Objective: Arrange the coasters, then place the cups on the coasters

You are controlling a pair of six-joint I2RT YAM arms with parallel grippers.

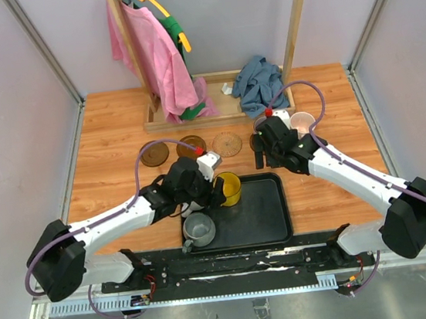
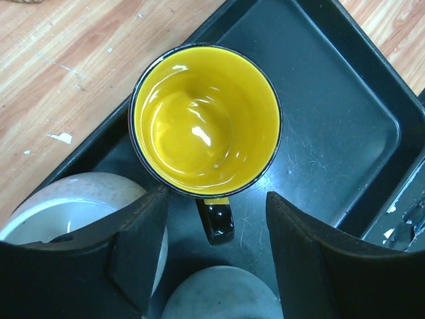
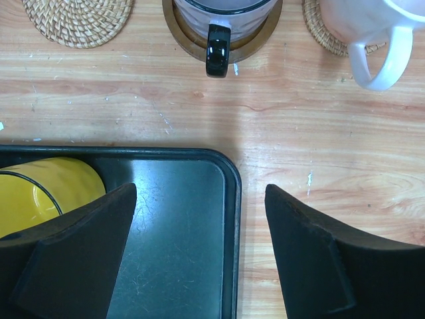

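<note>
1. Your yellow mug [image 2: 206, 119] stands upright in the black tray [image 2: 345, 113], at the middle of the tray's far edge. Its black handle [image 2: 218, 224] points toward your left hand [image 2: 216, 199].
2. That left hand sits low at the mug. Its fingers [image 2: 139, 246] are apart with the handle between them; neither touches the handle, and nothing is gripped.
3. An off-white mug [image 2: 66, 199] stands just beside the yellow one, at the tray's edge by the left finger. The grey mug [image 1: 199, 229] stands in the tray's near left corner.
4. Beyond the tray, the coasters lie in a row on the wooden surface [image 1: 109, 133]. From the left come the first brown coaster [image 1: 154, 153], the second brown coaster [image 1: 191, 146] and the bare woven coaster [image 3: 76, 20], all uncovered.
5. Next along, the lilac mug [image 3: 222, 8] sits on the third brown coaster [image 3: 179, 36], handle toward the tray. The pale pink mug [image 3: 358, 20] sits on the end woven coaster [image 3: 319, 33].
6. Your right hand [image 3: 199, 193] hovers over the tray's far right corner, fingers wide apart and empty.
7. At the back stands a wooden rack [image 1: 297, 17] with a pink garment [image 1: 157, 53], and a blue cloth [image 1: 258, 82] lies at its base.
</note>
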